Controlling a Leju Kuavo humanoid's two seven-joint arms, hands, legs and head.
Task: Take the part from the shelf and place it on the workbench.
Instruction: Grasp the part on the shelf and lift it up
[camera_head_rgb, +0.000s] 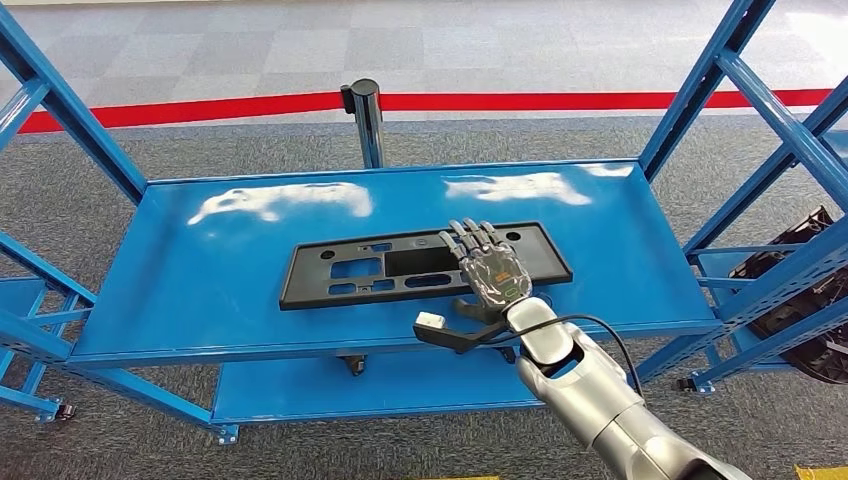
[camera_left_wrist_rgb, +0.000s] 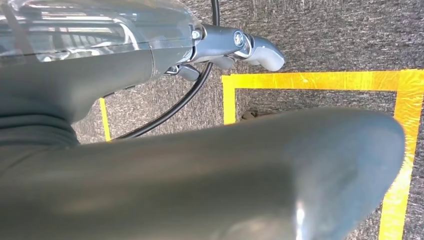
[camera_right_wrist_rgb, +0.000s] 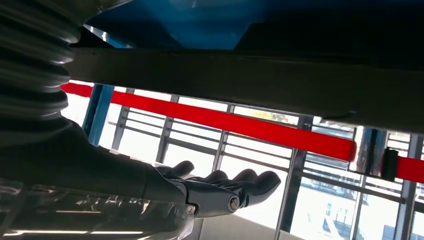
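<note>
A glossy blue metal shelf spans the head view, its flat top smooth enough to throw back pale glare, framed by perforated blue uprights that slant away at both sides. Beneath it sits a second blue tier, and around it lies coarse grey carpet crossed by a red barrier belt strung in the air further back. A dark post stands behind the shelf's rear edge.

On the shelf top, a little right of centre, lies the part: a long, flat, matte black plastic panel with several rectangular cut-outs and small holes, resting flat with its long side roughly parallel to the shelf's front edge.

The right hand lies over the right portion of the part, its silver arm reaching up from the lower right with a black cable looping beside the wrist. The hand's back faces upward, its dark fingers extended side by side across the panel and the thumb angled down toward the panel's near edge. In the right wrist view the fingers stretch out together, slightly curled at the tips, with nothing gripped between them.

In the left wrist view the left hand hangs over grey carpet marked with yellow tape; whether it is spread or closed I cannot tell.

At the far right, black ribbed objects sit on a neighbouring rack.
</note>
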